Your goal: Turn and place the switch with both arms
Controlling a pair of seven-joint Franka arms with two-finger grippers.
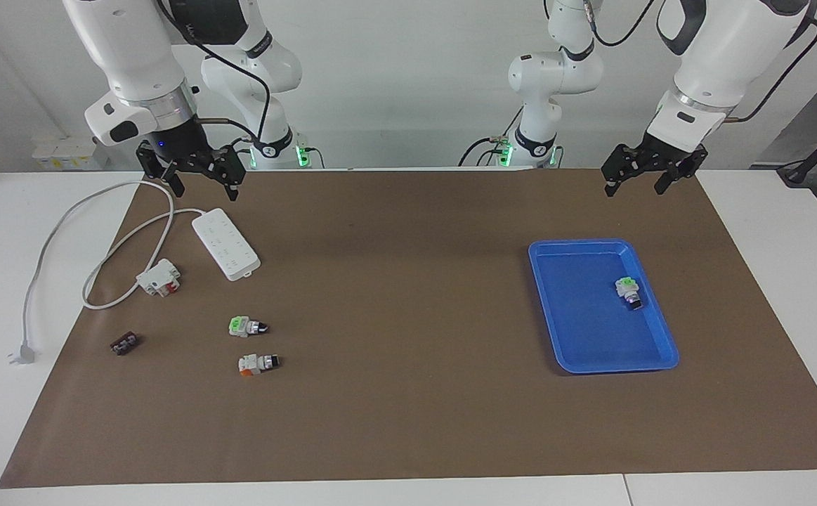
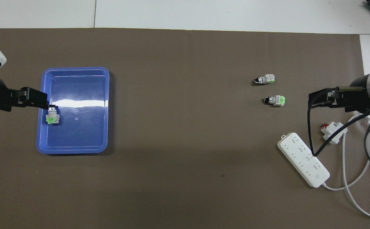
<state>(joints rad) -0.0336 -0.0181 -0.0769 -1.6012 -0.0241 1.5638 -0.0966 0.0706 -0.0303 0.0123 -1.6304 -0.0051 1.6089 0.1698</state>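
Switch: the switch [image 1: 629, 292] is small, with a white-grey body, a silver ring and a black knob. Its block looks green in both views.
Where: it lies on its side in the blue tray [image 1: 577, 337], close to the tray's rim at the left arm's end of the table. Its knob points away from the robots.
Left gripper: the left gripper [image 1: 635, 184] hangs in the air over the brown mat [image 1: 408, 422], high above the blue tray. Its jaws are wide open. It holds nothing and touches nothing.
Right gripper: the right gripper [image 1: 203, 184] hangs over the mat by the white cord [image 1: 57, 232]. Its jaws are wide open too, and it holds nothing.
Other things: two more switches lie on the mat toward the right arm's end. One has a bright green block [image 1: 246, 326]. The other is mostly white [image 1: 257, 363].
Facing view only: it shows the orange corner on the white one, and a small dark part [image 1: 124, 344] near the mat's edge.
Overhead view only: from above, the left gripper's tip looks as if it is over the tray rim, right by the switch.
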